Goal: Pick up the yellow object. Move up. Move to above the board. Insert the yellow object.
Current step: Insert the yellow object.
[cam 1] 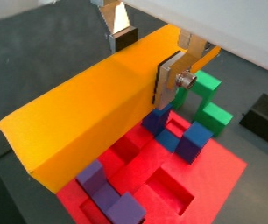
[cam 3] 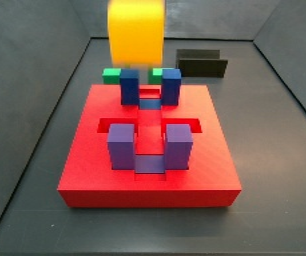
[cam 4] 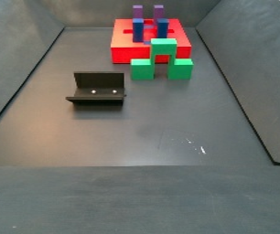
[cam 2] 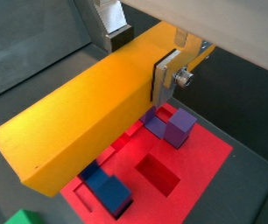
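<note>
Above the board [cam 3: 149, 170], near the top of a side view, I have the yellow object [cam 3: 137, 33] hanging over the far blue posts [cam 3: 149, 85]; it is clear of them, not yet touching anything. In both wrist views the gripper [cam 1: 148, 54] has its silver fingers [cam 1: 169, 79] closed onto the bar's flat faces near its middle, so about half its length juts out toward the lower left of those frames. As I judge it, I am at the step of lining up over the board before inserting. To do it well I would square the bar with the recessed slot [cam 3: 150, 135] between the posts, keep it level, and come down slowly so its edges do not catch a purple post [cam 3: 121, 146]. The arm itself is out of frame; I can't see the wrist's tilt. The green blocks [cam 4: 162, 58] and the fixture [cam 4: 97, 89] sit off the board.
</note>
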Tool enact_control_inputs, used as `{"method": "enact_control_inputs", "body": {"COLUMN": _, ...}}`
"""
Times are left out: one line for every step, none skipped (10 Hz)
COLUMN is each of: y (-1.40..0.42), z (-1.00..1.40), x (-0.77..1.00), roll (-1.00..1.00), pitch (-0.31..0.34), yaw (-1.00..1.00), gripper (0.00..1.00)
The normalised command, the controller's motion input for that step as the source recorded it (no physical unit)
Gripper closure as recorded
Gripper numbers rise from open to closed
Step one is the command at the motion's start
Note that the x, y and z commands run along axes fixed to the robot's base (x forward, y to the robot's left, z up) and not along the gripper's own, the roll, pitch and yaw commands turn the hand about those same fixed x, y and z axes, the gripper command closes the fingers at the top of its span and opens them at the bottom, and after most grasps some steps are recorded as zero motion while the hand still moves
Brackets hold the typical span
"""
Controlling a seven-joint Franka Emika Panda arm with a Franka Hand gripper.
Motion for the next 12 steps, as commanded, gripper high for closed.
{"method": "enact_control_inputs", "body": {"y": -0.01, "z": -0.58, "x": 0.05, "roll": -0.07, "pitch": -0.061, "yaw": 0.21, "gripper": 1.00}}
{"method": "enact_control_inputs", "body": {"y": 0.01, "z": -0.67, "x": 0.19, "roll": -0.15, "pitch": -0.083, "yaw": 0.09, "gripper": 1.00}}
{"method": "enact_control_inputs", "body": {"y": 0.09, "z": -0.65, "x": 0.23, "roll": -0.16, "pitch": -0.077, "yaw": 0.04, "gripper": 1.00}}
{"method": "enact_control_inputs", "body": {"y": 0.02, "z": -0.60, "x": 0.26, "roll": -0.15, "pitch": -0.080, "yaw": 0.04, "gripper": 1.00}}
{"method": "enact_control_inputs", "body": {"y": 0.00, "z": -0.54, "x": 0.30, "roll": -0.05, "pitch": -0.056, "yaw": 0.02, "gripper": 1.00}}
{"method": "enact_control_inputs", "body": {"y": 0.00, "z": -0.44, "x": 0.31, "roll": 0.01, "pitch": 0.000, "yaw": 0.00, "gripper": 1.00}}
{"method": "enact_control_inputs", "body": {"y": 0.00, "z": -0.41, "x": 0.23, "roll": 0.13, "pitch": 0.000, "yaw": 0.00, "gripper": 1.00}}
{"method": "enact_control_inputs", "body": {"y": 0.00, "z": -0.41, "x": 0.20, "roll": 0.16, "pitch": 0.000, "yaw": 0.00, "gripper": 1.00}}
{"method": "enact_control_inputs", "body": {"y": 0.00, "z": -0.37, "x": 0.16, "roll": 0.16, "pitch": 0.000, "yaw": 0.02, "gripper": 1.00}}
{"method": "enact_control_inputs", "body": {"y": 0.00, "z": -0.33, "x": 0.06, "roll": 0.17, "pitch": 0.000, "yaw": 0.05, "gripper": 1.00}}
{"method": "enact_control_inputs", "body": {"y": 0.03, "z": -0.25, "x": 0.00, "roll": 0.11, "pitch": 0.000, "yaw": 0.00, "gripper": 1.00}}
{"method": "enact_control_inputs", "body": {"y": 0.04, "z": -0.05, "x": -0.15, "roll": 0.00, "pitch": 0.000, "yaw": 0.00, "gripper": 1.00}}
